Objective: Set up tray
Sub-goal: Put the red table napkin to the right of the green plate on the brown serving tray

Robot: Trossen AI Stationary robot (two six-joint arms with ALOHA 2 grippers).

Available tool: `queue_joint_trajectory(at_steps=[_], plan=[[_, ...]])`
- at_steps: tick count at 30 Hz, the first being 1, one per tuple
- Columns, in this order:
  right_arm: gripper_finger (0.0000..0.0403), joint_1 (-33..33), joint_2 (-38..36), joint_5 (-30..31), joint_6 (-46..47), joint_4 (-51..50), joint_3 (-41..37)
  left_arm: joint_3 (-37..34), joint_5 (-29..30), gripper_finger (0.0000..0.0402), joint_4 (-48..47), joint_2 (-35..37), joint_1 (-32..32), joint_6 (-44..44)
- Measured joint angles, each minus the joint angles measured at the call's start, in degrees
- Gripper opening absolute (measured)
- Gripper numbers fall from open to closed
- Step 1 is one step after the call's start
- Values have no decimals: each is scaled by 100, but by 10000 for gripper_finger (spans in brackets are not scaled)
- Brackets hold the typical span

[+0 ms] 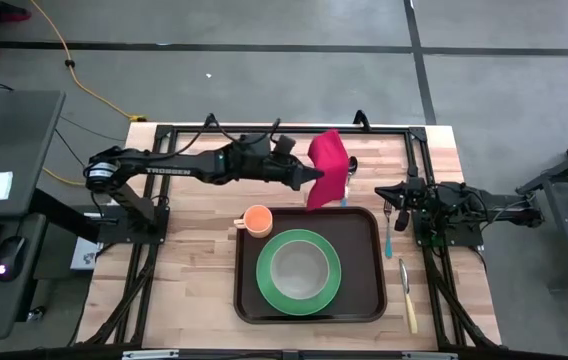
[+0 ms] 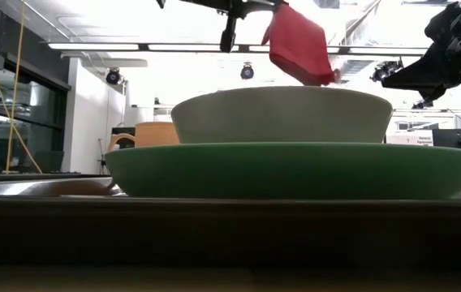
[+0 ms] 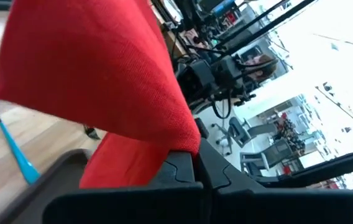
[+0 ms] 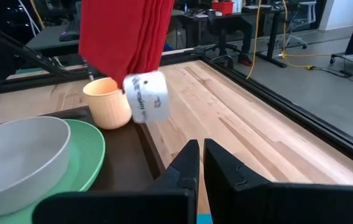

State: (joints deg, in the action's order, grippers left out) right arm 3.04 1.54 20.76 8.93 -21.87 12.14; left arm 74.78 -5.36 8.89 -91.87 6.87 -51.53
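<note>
The left gripper (image 1: 314, 176) was clamped on a red cloth napkin (image 1: 330, 168), hanging above the tray's (image 1: 369, 222) far edge. The right gripper (image 1: 392, 193) waited closed, empty, beside the tray. Judged next: lower the napkin and release it.

A green plate (image 1: 298, 266) carrying a grey bowl (image 1: 298, 267), an orange cup (image 1: 257, 219), a red cloth (image 1: 330, 165), a blue-handled spoon (image 1: 389, 236) and a knife (image 1: 407, 297)

Two dark arms, black cables along links, white lettering on left arm (image 1: 164, 169); right arm (image 1: 464, 205) same build, angular black fingers.
</note>
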Motion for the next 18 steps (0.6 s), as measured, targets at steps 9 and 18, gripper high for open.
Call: queue_joint_trajectory(at_steps=[9, 18], plan=[[0, 1, 0, 30, -116, 197, 1, 0, 434, 12, -1, -31, -363, -128], [0, 1, 2, -589, -99, 490, 2, 0, 631, 12, 2, -31, -552, -190]])
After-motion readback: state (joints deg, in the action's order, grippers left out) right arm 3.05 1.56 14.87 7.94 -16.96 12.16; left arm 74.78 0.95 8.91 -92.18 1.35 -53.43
